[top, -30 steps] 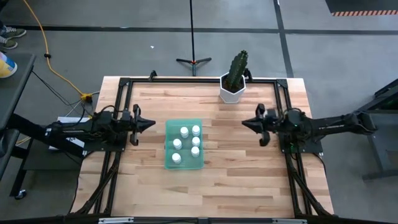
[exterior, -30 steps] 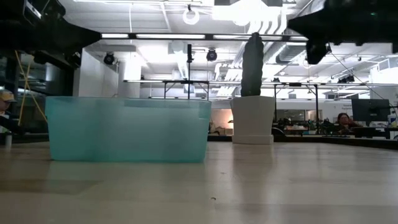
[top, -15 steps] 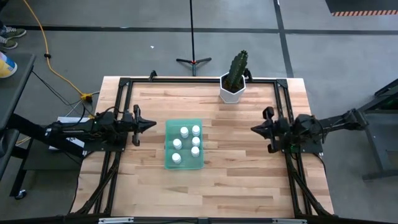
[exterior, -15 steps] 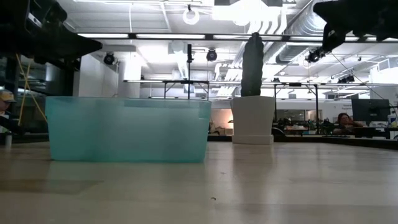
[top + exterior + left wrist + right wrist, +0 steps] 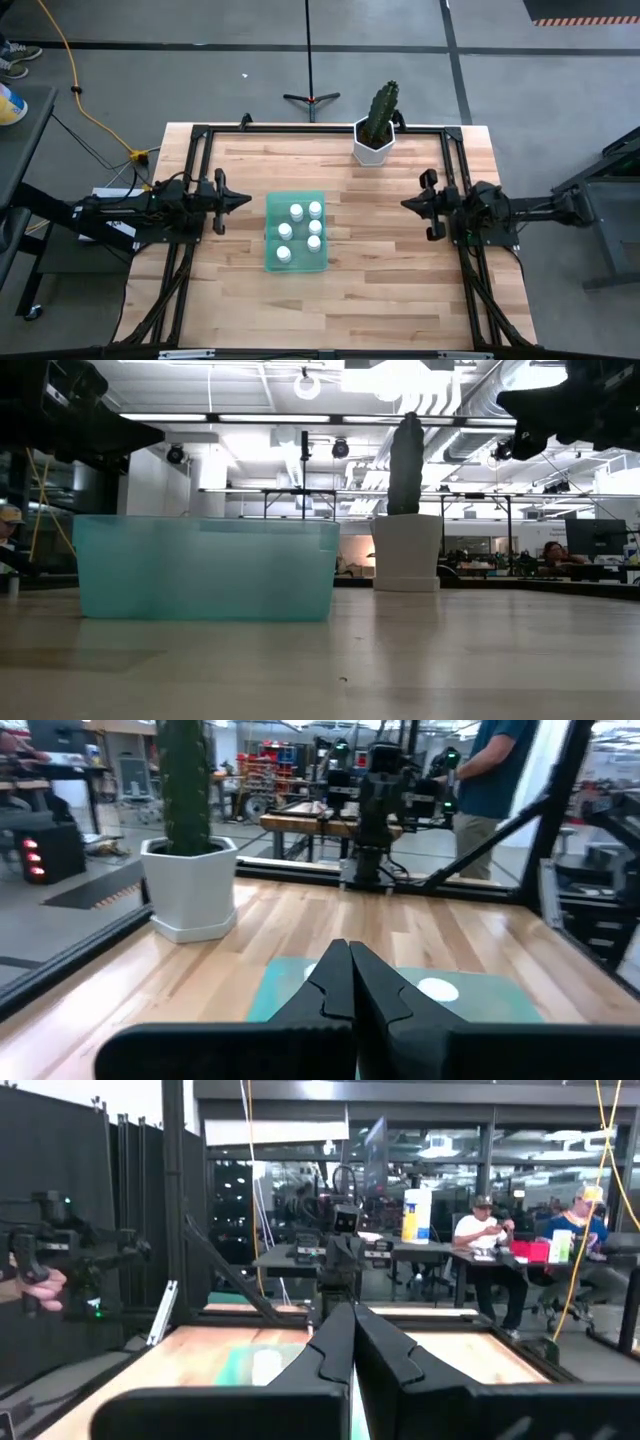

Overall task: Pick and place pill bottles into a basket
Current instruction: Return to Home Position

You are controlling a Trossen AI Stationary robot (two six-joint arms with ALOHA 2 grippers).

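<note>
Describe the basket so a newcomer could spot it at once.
On the wooden table, look just left of centre as seen from above. The basket is the low translucent green bin there; unlike the white cactus pot at the far edge, it holds small white bottles.

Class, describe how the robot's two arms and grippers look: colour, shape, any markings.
The left arm and right arm are dark, slim, jointed segments. The left gripper and right gripper match: two matte black fingers, broad at the base and tapering to a tip, on a wide flat black bar. No markings show.
</note>
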